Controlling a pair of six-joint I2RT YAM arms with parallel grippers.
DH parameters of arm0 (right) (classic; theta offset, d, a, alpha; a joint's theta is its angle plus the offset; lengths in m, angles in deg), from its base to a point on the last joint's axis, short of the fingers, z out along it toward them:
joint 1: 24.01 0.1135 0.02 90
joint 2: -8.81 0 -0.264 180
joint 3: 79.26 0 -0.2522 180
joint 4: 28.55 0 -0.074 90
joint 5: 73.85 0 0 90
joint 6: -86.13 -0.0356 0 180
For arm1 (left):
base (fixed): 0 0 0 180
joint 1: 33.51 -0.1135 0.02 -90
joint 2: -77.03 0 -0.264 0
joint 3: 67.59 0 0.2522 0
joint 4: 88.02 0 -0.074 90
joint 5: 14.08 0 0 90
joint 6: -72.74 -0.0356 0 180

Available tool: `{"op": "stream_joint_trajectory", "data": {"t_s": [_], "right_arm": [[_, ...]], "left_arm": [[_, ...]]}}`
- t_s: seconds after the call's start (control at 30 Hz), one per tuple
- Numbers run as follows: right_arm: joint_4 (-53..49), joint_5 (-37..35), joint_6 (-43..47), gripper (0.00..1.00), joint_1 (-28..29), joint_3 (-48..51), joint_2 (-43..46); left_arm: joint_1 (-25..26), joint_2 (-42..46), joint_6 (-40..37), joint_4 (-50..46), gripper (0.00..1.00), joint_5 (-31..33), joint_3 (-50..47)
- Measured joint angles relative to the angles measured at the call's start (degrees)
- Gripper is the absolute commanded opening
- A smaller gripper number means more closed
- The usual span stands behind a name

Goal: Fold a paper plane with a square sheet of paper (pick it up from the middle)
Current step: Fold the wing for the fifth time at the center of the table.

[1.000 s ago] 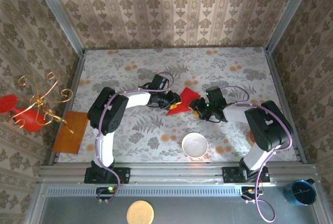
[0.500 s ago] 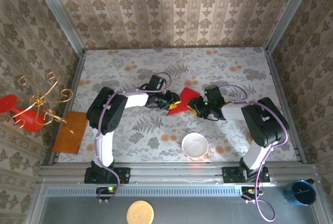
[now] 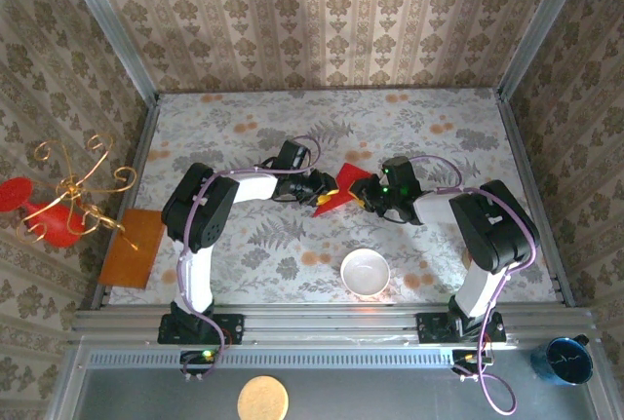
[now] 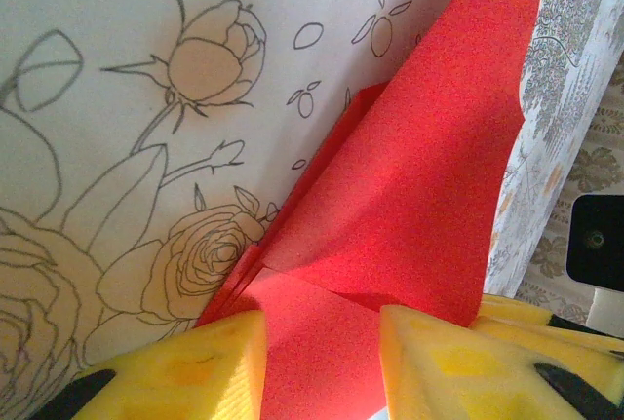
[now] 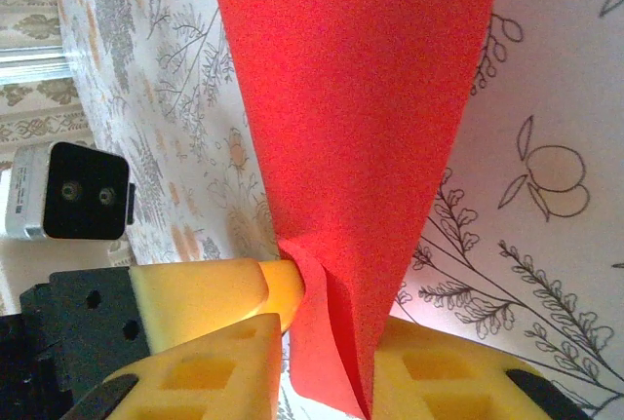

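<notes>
Red paper plane between both hands.

Damask wallpaper walls; floral tabletop, apparently cloth.

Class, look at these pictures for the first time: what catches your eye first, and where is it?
The bright red sheet of paper, partly folded, sits mid-table, between the left gripper and the right gripper. Off the table's left edge stands a red ornament with gold wire curls; a white bowl sits nearer the arms' bases.
</notes>
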Motion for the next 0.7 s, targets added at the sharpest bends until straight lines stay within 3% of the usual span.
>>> {"op": "stream_joint_trajectory", "data": {"t_s": [0.7], "right_arm": [[0.87,-0.04,-2.05,0.01,-0.39,0.13,-1.11]], "left_arm": [[-0.11,2.08,-2.38,-3.54,0.41,2.38,0.0]]}}
